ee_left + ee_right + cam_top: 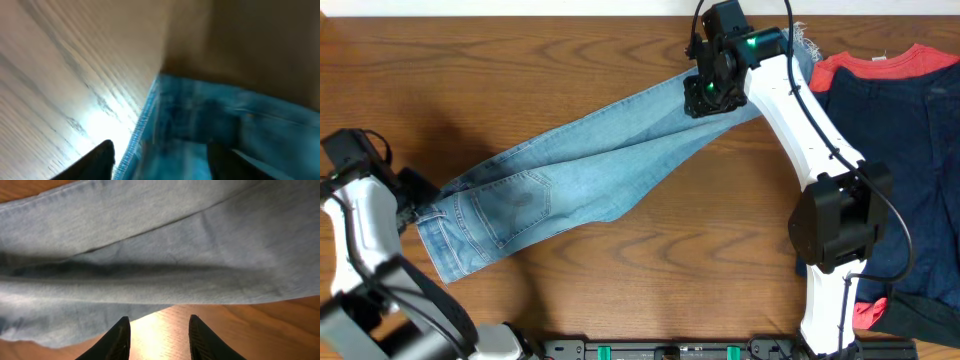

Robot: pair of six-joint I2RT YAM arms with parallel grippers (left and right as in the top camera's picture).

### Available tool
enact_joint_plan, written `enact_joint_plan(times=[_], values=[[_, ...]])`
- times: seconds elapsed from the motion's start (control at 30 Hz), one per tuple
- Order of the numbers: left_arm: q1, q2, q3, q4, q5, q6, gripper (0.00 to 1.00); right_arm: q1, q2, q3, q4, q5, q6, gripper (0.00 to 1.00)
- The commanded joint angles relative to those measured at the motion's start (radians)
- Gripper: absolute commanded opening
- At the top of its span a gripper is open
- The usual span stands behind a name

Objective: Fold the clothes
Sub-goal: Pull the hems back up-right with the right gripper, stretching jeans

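Note:
The light-blue jeans [580, 170] lie flat and diagonally across the wooden table, with the waist and a stitched back pocket [515, 205] at the lower left and a frayed hem [805, 42] at the upper right. My left gripper [420, 200] is at the waistband end. In the blurred left wrist view its fingers stand apart, the left gripper [165, 162] open over the seam edge of the jeans [210, 115]. My right gripper [710, 95] hovers over the legs. The right wrist view shows the right gripper [157, 325] open over the jeans [150, 255].
A pile of other garments, dark navy [910, 120] with a red one [880, 65] partly beneath, fills the right side of the table. A red scrap [870, 312] shows by the right arm's base. The table's far edge [520, 8] runs along the top.

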Motion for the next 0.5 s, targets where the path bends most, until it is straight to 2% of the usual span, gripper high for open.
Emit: enact_joint_plan(times=[0.0, 0.13, 0.17, 0.27, 0.33, 0.47], values=[[0.002, -0.123, 0.037, -0.007, 0.147, 0.004, 0.49, -0.012, 0.009, -0.005, 0.027, 0.031, -0.002, 0.37], [-0.001, -0.211, 0.037, -0.024, 0.322, 0.044, 0.3, -0.011, 0.011, -0.01, 0.076, 0.028, -0.065, 0.42], [-0.006, -0.222, 0.037, -0.047, 0.35, 0.058, 0.29, -0.011, 0.014, -0.01, 0.087, 0.032, -0.071, 0.43], [-0.034, -0.216, 0.021, -0.135, 0.346, 0.095, 0.25, -0.016, 0.026, -0.01, 0.106, 0.108, -0.065, 0.44], [-0.052, -0.194, -0.026, -0.161, 0.301, 0.094, 0.24, -0.026, 0.034, -0.01, 0.117, 0.205, -0.013, 0.42], [-0.059, -0.122, -0.157, -0.122, 0.233, 0.052, 0.19, -0.066, 0.035, -0.01, 0.15, 0.23, 0.001, 0.38]])
